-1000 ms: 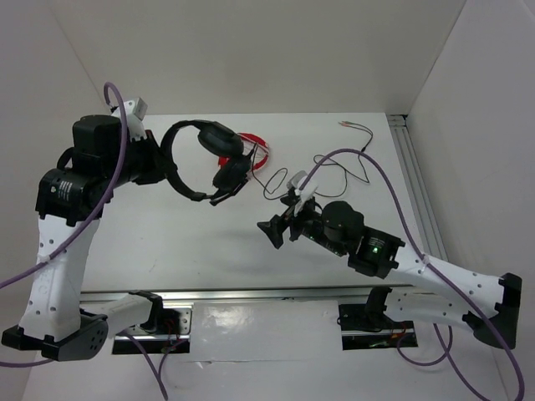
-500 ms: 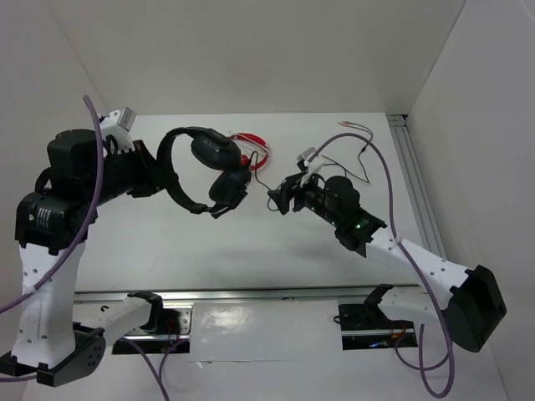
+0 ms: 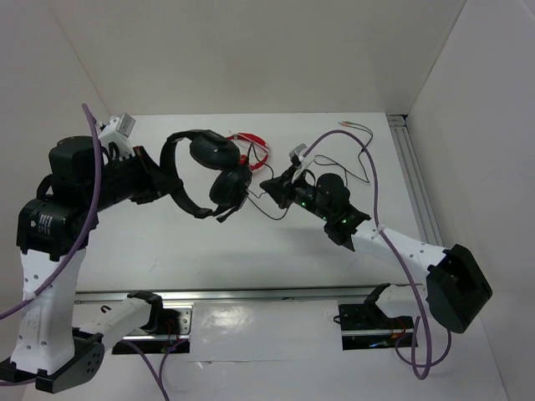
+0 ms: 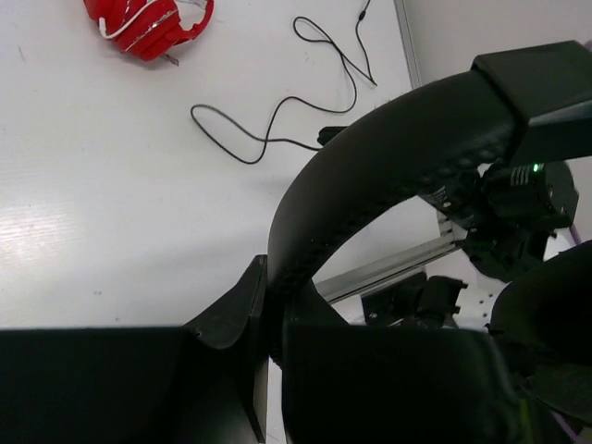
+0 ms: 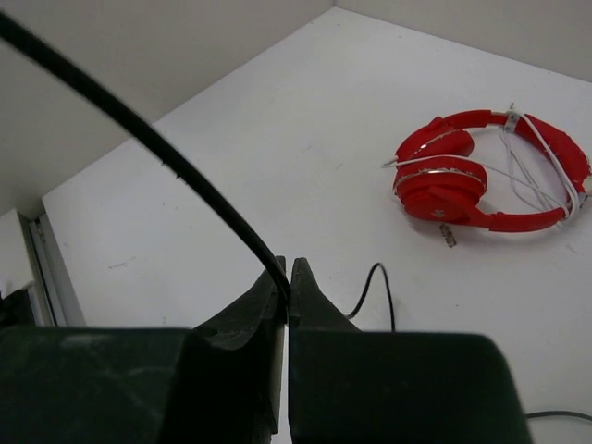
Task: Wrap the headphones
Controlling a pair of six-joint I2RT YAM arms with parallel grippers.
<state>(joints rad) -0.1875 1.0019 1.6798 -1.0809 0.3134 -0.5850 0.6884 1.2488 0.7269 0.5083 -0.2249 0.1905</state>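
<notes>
The black headphones [image 3: 213,154] hang in the air above the left half of the table, earcups to the right. My left gripper [image 3: 159,180] is shut on their headband [image 4: 398,148], which arches up out of my left gripper [image 4: 275,287] in the left wrist view. Just right of the lower earcup, my right gripper [image 3: 272,185] is shut on the thin dark cable [image 5: 139,129]. The cable enters my right gripper [image 5: 287,277] from the upper left. More of the cable [image 3: 355,167] lies in loops on the table to the right.
Red headphones [image 3: 255,144] with a white cord lie on the table behind the black ones, also visible as red headphones [image 5: 481,180] in the right wrist view. A metal rail [image 3: 415,184] runs along the right edge. White walls close the back and sides.
My right gripper has moved toward the back and slightly down to the cable beside the earcup and has shut on it. My left arm has shifted the headphones slightly.
</notes>
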